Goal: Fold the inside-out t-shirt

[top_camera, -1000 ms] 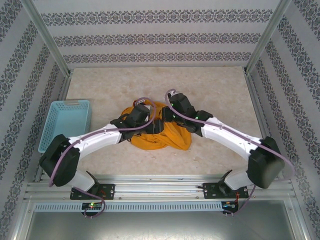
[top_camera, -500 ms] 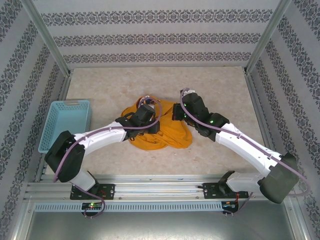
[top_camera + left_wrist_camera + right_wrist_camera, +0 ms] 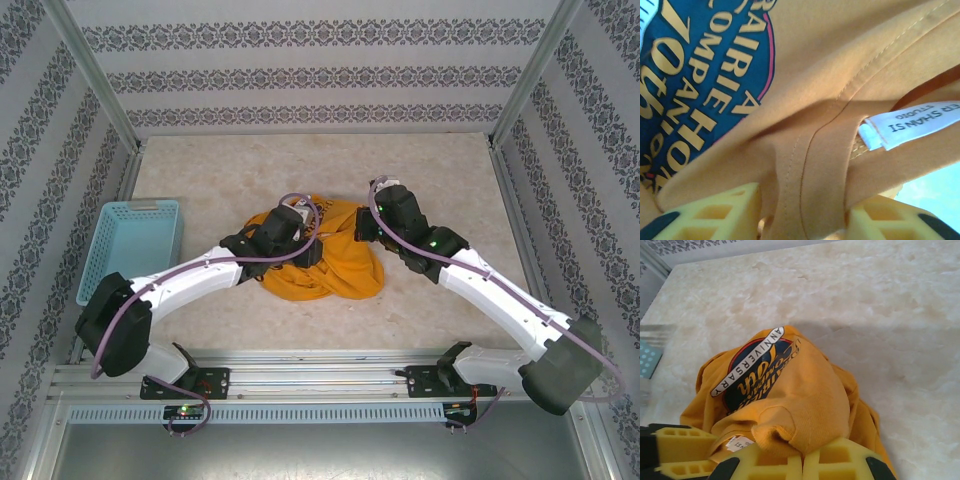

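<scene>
T-shirt sits heaped at the centre of the table. Within the last second the right gripper has swung outward to the heap's 2 o'clock, pads pressed together on a fold. We judge this draws cloth out, a start on untangling. The left gripper, at 11 o'clock, straddles the collar, and it is not clamping. We read "ANNIVERSARY" and "70th" on the emblem — and "SHANSI STUDIO" on the neck label.

T-shirt emblem: "ANNIVERSARY", "70th"; neck label: "SHAN SI STUDIO".
</scene>
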